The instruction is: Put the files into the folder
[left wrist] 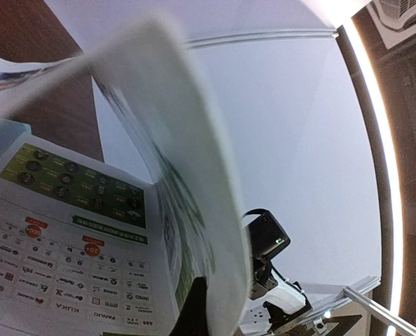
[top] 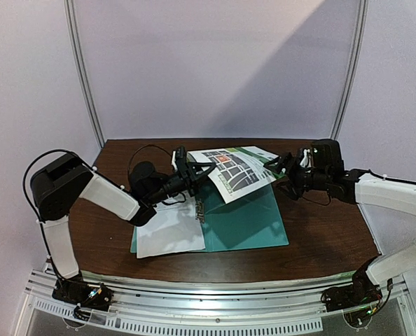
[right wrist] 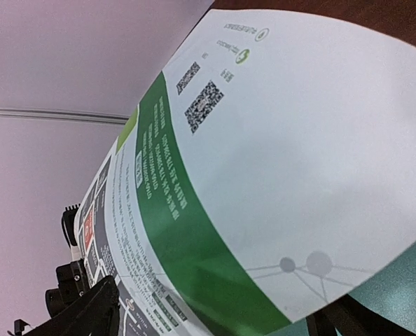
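- The colourful sheet (top: pixel 234 171) is held clear of the table (top: pixel 320 241), hanging tilted above the upper middle of the folder (top: pixel 246 224)
- The folder lies open and flat in the centre of the overhead frame
- The white sheet (top: pixel 169 232) lies on the folder's left half, beside the metal clip (top: pixel 199 208) at the fold
- By my judgement one file is placed; the other is left to lay down, and the folder is not yet closed
- The left gripper (top: pixel 194 171) has its fingers pressed together on the colourful sheet's left edge; its wrist view shows the paper curling past a dark fingertip (left wrist: pixel 194 308)
- The left arm reaches in from the lower left, elbow raised, forearm pointing right
- The right gripper (top: pixel 286 168) sits at the sheet's right corner with fingers spread, the paper's edge between them but not pinched
- The right arm comes in from the right edge, forearm roughly level
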{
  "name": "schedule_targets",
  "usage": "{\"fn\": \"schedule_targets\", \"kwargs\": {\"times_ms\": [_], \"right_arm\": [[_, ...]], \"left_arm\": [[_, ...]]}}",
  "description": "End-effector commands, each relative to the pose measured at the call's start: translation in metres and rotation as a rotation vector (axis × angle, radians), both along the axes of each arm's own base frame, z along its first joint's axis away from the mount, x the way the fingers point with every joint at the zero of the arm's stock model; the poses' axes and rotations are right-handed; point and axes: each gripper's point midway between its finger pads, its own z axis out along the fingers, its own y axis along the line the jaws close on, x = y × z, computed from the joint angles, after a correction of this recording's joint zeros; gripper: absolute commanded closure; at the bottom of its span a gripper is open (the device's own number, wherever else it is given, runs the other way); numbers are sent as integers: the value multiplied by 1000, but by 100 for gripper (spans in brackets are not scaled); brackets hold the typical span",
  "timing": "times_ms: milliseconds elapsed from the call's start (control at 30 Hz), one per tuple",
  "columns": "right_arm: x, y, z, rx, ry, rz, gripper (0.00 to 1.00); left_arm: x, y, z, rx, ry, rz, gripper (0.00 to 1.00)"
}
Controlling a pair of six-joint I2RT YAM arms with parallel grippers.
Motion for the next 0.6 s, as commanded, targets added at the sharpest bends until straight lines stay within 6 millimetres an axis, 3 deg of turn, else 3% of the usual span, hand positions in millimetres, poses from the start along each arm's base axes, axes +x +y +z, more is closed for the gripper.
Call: {"fn": "schedule_targets", "kwargs": {"times_ms": [0,200,433,567], "right_arm": [[9,1,-4,39,-12,-21,16],[12,-1,-1,40,-42,-31,41],[11,0,0,24,-70,-11,81],[12,1,2,25,-78,-5,92]], "left_arm": [[-7,-2,-12,-3,15,-12,100],[-8,-2,-17,4,19,-14,100],[-11,-4,-18,21,-4,-10,100],[-15,-6,-18,42,-23,-15,98]]}}
